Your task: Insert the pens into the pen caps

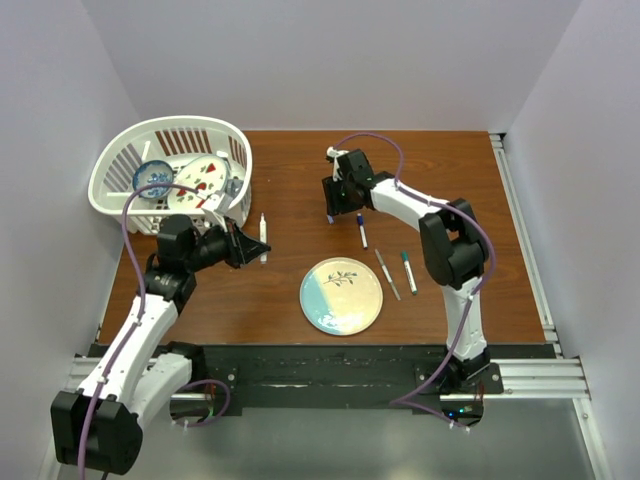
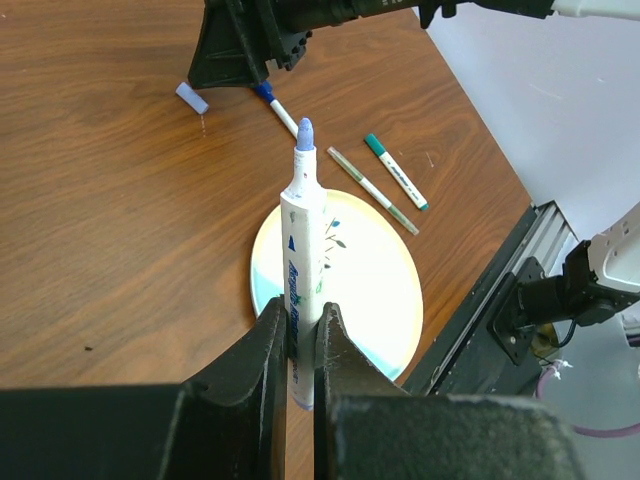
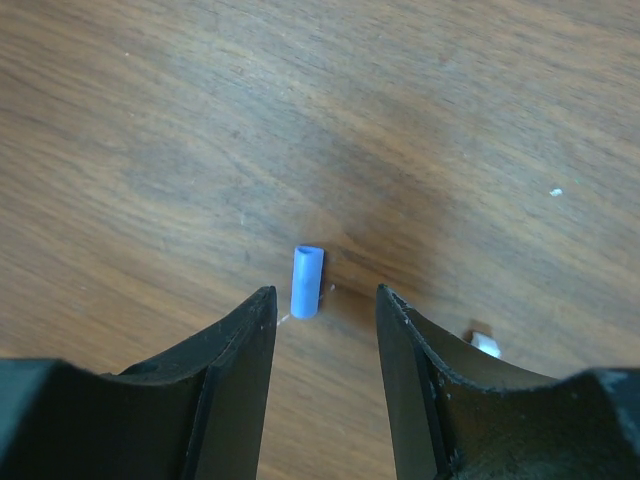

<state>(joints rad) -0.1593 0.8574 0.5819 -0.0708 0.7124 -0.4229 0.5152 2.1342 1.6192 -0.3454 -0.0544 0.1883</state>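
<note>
Right wrist view: right gripper (image 3: 325, 295), jaws spread astride the off-centre blue cap (image 3: 307, 281), could flick it away closing; left gripper (image 2: 300, 310) clamps a pen (image 2: 303, 250).

Left arm: base at the near left corner; links reach forward along the left edge, elbow bent, wrist turned right.
Left gripper (image 1: 243, 243): fingers (image 2: 268, 350) pressed together on a white pen (image 2: 303, 240), gripping its lower body; the tip end sticks out past the fingertips.
Right arm: base at the near edge, right of centre; elbow raised, forearm angled left toward the far middle.
Right gripper (image 3: 326, 295): pointing down at the desk, jaws apart, gripping nothing.
</note>
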